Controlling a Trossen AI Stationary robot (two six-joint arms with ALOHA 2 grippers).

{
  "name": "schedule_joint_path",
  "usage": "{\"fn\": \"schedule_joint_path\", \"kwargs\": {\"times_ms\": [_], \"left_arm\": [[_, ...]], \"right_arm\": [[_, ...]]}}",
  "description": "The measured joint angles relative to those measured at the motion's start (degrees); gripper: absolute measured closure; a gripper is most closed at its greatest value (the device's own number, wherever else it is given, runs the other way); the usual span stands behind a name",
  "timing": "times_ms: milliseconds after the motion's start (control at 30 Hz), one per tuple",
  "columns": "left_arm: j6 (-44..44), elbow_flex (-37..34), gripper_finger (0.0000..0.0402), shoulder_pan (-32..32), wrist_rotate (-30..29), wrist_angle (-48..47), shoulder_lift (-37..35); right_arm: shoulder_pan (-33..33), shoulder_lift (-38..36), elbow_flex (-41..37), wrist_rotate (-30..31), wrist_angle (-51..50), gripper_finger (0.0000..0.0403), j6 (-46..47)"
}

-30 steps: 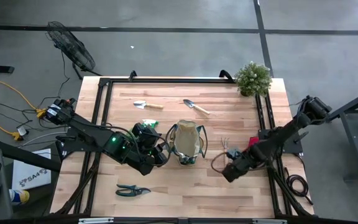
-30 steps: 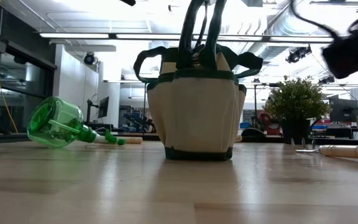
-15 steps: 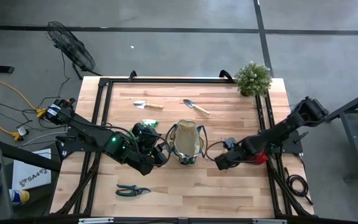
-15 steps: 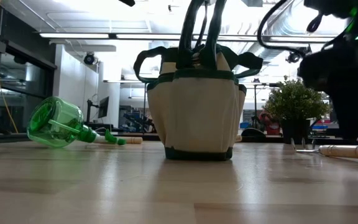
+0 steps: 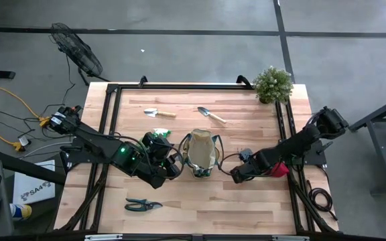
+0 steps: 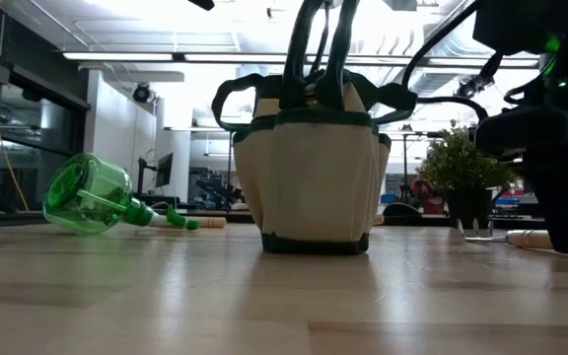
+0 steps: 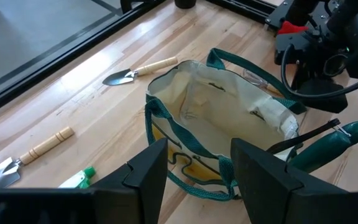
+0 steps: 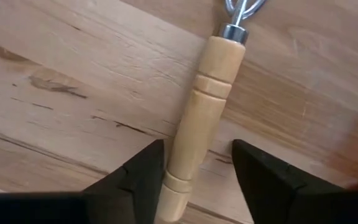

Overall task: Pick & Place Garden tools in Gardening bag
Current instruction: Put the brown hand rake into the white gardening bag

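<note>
Bench: pale wooden bench (image 5: 179, 194) inside a dark frame on a grey workshop floor; a fan stands off its far left corner and a potted plant (image 5: 273, 83) on its far right corner.

Left gripper (image 7: 194, 180): waits just left of the gardening bag, unmoved over the last second. Its jaws stand part open and hold nothing.

Spray bottle (image 6: 95, 195): green, on its side left of the bag, near the left arm.

Pruners (image 5: 142, 204): dark, near the front edge at the left, untouched.

Trowels: one (image 5: 159, 112) far left of centre, the other (image 5: 211, 115) far of the bag; both loose on the bench.

Gardening bag (image 5: 202, 152): upright at the centre, mouth open. The left wrist view shows a pale lining with nothing clearly inside, and one green handle standing in an outer pocket.

What has changed: the right arm has shifted a little beside the bag and dropped low. The right gripper (image 8: 197, 177) now sits over the hand rake (image 8: 207, 112), which lies right of the bag.

Right jaws: open, one on each side of the rake's wooden handle, not yet closed on it.

Red glove (image 5: 279, 169): under the right arm, mostly hidden.

Meaning for the task: by my reading this is the start of a pick. The next move is probably to close on the handle; a slightly off-centre grip could roll it.
</note>
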Motion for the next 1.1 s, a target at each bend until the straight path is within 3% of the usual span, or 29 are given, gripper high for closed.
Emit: {"fn": "schedule_joint_path", "kwargs": {"times_ms": [367, 500, 633, 900, 1100], "left_arm": [[-0.02, 0.00, 0.0229, -0.01, -0.12, 0.03, 0.00], [-0.02, 0.00, 0.0229, -0.02, 0.18, 0.06, 0.00], [1.30, 0.00, 0.0229, 0.01, 0.87, 0.46, 0.00], [19.45, -0.07, 0.0229, 1.34, 4.53, 13.59, -1.22], [32.18, 3.20, 0.0229, 5.82, 11.44, 21.62, -0.96]], "right_arm": [[-0.07, -0.06, -0.07, -2.17, -1.79, 0.0341, -6.64], [-0.07, -1.14, -0.22, -3.24, -2.33, 0.0346, -9.33], [0.15, -4.41, -0.33, -9.90, -3.63, 0.0346, -12.51], [0.07, -15.16, 0.31, -18.32, -10.52, 0.0346, -17.94], [0.02, -24.13, 5.02, -18.96, -22.53, 0.0346, -20.41]]}}
